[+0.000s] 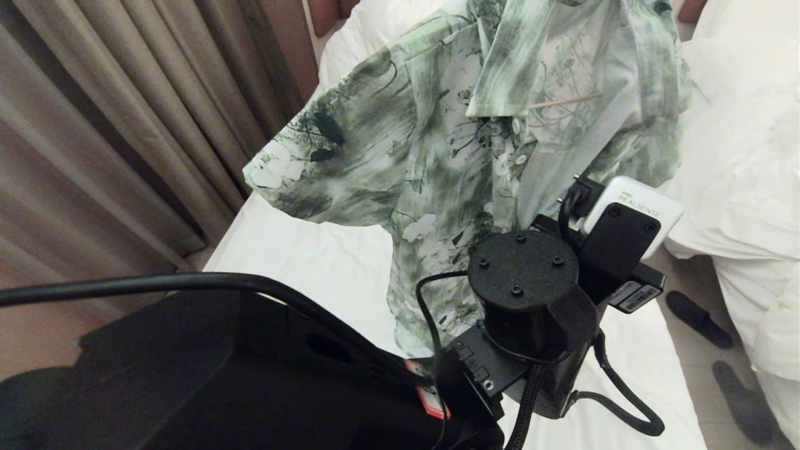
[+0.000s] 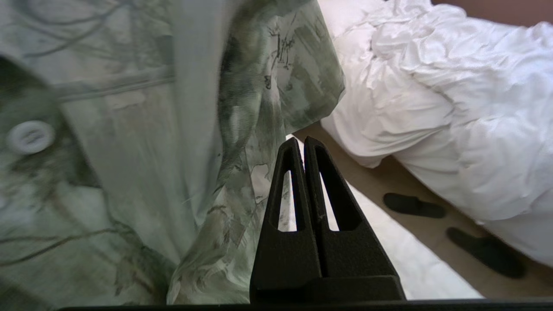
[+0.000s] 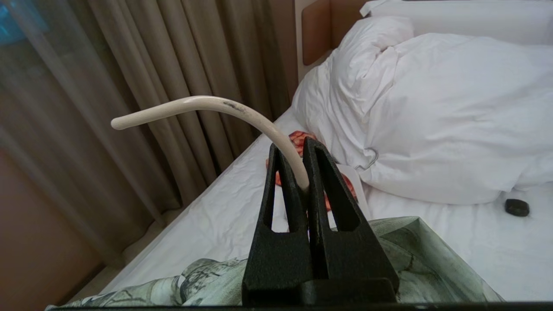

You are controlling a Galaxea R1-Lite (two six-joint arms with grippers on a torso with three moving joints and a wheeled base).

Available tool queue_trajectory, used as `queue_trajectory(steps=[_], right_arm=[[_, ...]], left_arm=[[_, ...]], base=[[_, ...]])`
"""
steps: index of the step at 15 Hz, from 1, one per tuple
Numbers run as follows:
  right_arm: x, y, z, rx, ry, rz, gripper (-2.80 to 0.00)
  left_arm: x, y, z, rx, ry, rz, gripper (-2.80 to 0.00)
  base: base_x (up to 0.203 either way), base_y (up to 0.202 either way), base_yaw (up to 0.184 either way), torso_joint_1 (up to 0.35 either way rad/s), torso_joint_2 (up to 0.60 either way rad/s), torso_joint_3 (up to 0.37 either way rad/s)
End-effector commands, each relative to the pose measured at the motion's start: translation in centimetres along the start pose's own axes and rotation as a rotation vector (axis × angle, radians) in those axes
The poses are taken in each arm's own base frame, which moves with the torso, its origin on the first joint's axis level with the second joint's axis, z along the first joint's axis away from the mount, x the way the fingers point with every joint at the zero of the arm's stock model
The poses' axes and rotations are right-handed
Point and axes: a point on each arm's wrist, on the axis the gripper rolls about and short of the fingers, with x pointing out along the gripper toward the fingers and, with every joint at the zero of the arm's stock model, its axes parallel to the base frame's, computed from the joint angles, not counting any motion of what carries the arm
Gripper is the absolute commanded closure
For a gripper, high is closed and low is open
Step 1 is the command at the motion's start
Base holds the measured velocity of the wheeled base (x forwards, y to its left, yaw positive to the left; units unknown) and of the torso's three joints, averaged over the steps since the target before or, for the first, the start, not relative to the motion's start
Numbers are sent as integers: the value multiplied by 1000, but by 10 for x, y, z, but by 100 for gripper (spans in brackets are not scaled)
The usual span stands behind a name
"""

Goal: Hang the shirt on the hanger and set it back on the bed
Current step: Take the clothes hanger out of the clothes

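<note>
We see the shirt (image 1: 437, 144) draped on the hanger (image 3: 207, 108), raised above the bed (image 1: 312, 256); it is light, limp cloth, likely to slip off one shoulder, so the stiff hook is the place to hold; the right gripper (image 3: 304, 164) is clamped on that hook; the left gripper (image 2: 302, 147), pinched closed and empty, sits beside the shirt at 3 o'clock; bare sheet lies below, curtains (image 1: 125, 125) at 9 o'clock, a second bed (image 1: 744, 162) at 3 o'clock.
</note>
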Motion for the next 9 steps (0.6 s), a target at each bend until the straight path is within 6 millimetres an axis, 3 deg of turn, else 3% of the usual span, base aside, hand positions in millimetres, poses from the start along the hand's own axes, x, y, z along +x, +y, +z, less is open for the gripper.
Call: queue_trajectory(steps=[1, 3, 4, 9], right_arm=[[0, 1, 1, 0, -2, 2, 0], [-1, 0, 2, 2, -5, 1, 0], [-2, 0, 2, 3, -7, 1, 0], [-3, 0, 3, 2, -5, 1, 0]], left_arm=[[7, -2, -11, 49, 4, 14, 0], [11, 1, -10, 77, 1, 27, 0], [13, 2, -7, 81, -9, 34, -280], [15, 11, 1, 77, -29, 59, -280]], base=[[0, 0, 0, 0, 0, 0], [0, 0, 0, 0, 0, 0], [0, 0, 0, 0, 0, 0], [0, 0, 0, 0, 0, 0]])
